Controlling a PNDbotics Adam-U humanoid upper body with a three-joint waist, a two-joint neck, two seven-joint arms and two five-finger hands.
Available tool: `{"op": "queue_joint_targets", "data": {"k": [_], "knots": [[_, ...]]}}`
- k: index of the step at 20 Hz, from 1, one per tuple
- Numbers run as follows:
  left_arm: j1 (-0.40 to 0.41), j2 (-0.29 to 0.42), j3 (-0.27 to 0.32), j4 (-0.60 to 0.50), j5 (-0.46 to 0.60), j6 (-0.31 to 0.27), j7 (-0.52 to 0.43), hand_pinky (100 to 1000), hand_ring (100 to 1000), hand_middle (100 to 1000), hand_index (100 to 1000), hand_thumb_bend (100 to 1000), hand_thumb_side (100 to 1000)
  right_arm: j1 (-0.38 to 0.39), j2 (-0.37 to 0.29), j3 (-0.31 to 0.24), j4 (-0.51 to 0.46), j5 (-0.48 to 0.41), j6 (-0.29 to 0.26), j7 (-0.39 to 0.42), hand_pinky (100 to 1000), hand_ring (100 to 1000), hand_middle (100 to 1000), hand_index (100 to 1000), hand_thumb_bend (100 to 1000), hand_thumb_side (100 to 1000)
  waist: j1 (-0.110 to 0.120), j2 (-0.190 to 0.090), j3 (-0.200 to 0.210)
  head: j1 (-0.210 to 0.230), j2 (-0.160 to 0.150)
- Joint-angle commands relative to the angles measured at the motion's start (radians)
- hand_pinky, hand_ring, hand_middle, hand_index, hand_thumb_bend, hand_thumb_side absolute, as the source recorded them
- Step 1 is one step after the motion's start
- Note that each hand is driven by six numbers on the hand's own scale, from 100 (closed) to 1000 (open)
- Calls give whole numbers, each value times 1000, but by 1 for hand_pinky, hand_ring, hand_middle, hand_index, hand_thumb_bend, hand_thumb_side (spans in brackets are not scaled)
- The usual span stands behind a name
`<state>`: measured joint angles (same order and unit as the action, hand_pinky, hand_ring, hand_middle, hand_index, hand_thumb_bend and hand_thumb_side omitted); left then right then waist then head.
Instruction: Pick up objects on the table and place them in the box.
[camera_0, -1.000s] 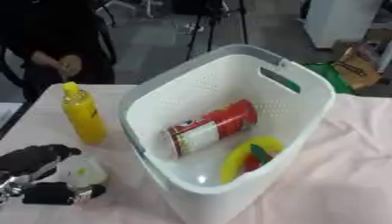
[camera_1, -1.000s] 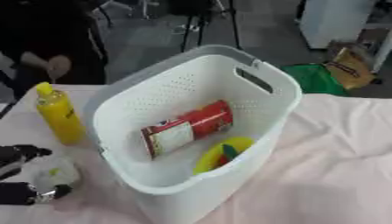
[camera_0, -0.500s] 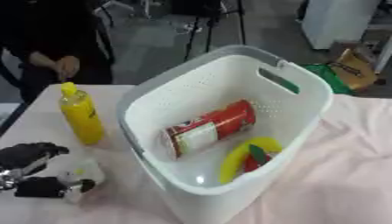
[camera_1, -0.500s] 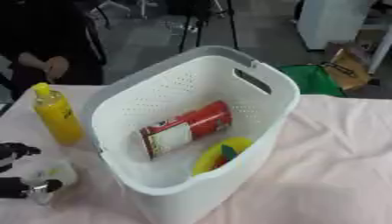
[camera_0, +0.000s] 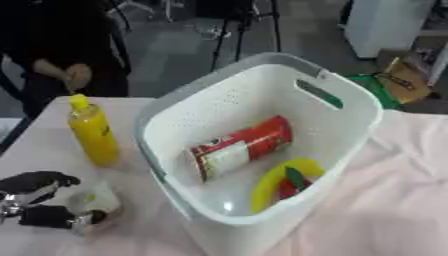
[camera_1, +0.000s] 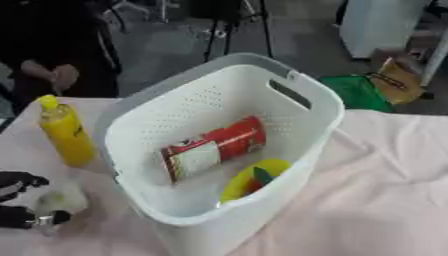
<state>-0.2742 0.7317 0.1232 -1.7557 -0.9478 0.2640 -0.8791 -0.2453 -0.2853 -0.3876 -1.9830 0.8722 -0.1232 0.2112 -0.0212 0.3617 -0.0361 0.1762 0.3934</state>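
No readable text; red can (camera_0: 241, 146) label too blurred to read.

White perforated plastic basket (camera_0: 350, 130), pink cloth table cover (camera_0: 394, 200)

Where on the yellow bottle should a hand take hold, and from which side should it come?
Judging by its pose, grip the yellow bottle round its wide body, below the narrow cap. It stands upright on the table with the basket close on its right, so coming from its open left or front looks easiest. The left hand is nearest, and its fingers are open beside a small pale thing.
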Motion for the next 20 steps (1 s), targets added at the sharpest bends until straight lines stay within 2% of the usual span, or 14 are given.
{"op": "queue_joint_targets", "data": {"k": [1, 7, 15, 20], "knots": [[-17, 39, 4, 14, 9, -10, -3, 825, 902, 901, 981, 767, 860, -3, -14, -2, -17, -11, -4, 1, 730, 550, 553, 735, 100, 833, 1, -14, -2, 4, -13], [-34, 37, -11, 63, -14, -36, 27, 814, 901, 900, 976, 752, 865, -3, -11, -1, -17, -13, -5, 3, 731, 550, 554, 735, 100, 832, -1, -12, -5, 6, -14], [-48, 25, -21, 99, -20, -41, 70, 812, 898, 896, 973, 729, 878, -3, -9, 0, -17, -16, -7, 5, 731, 550, 554, 736, 100, 832, -3, -8, -7, 8, -18], [-58, 19, -27, 111, -30, -39, 75, 800, 886, 876, 919, 684, 888, -3, -7, 0, -17, -17, -8, 6, 731, 550, 554, 736, 100, 832, -2, -7, -10, 10, -18]]}}
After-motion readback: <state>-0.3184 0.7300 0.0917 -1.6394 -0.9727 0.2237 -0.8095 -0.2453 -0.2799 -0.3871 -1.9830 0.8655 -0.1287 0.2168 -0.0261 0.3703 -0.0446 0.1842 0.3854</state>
